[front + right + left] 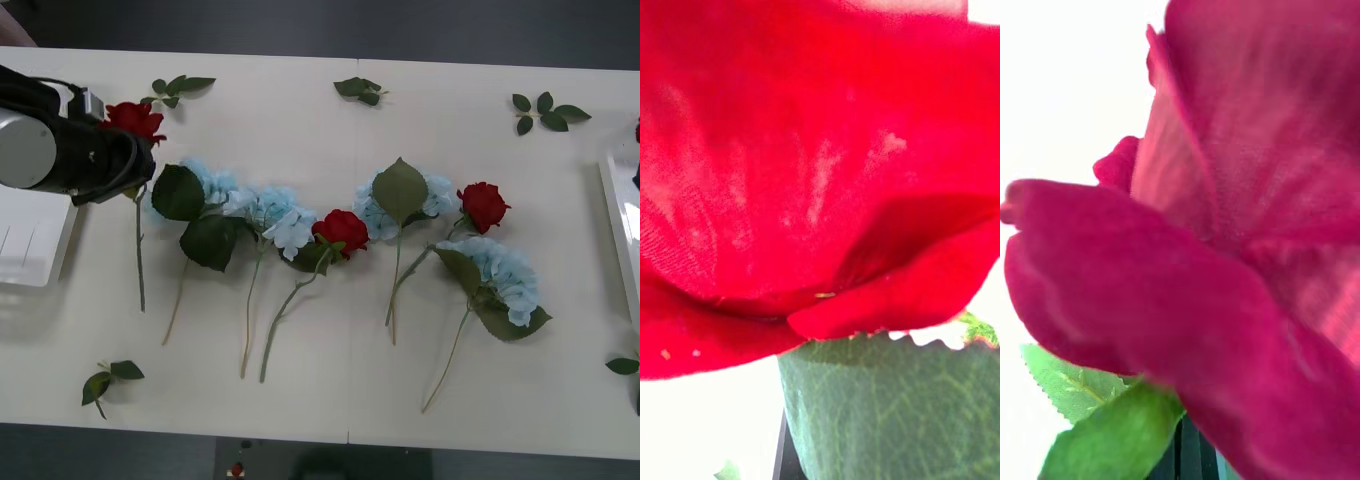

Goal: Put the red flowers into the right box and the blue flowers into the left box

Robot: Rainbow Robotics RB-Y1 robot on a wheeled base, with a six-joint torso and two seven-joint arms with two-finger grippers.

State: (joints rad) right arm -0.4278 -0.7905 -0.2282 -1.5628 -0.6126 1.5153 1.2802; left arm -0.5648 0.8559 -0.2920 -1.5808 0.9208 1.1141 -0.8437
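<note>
Left gripper [126, 158] at the table's far-left corner, against a red rose [133, 120]. Jaws clamped on its stem. Left box [30, 245] is just beside it, but this rose belongs in the right box [618, 225]. Advise holding the stem under the head and carrying it high over the blue flowers [270, 210].

Loose green leaf sprigs are lying scattered around a white table [330, 400]: one sprig [178, 88] is sitting at the far left, another [359, 91] at the far middle, a five-leaf one [545, 110] at the far right. A small sprig [107, 382] is resting near the front left, and a single leaf [622, 366] is showing at the right edge.
</note>
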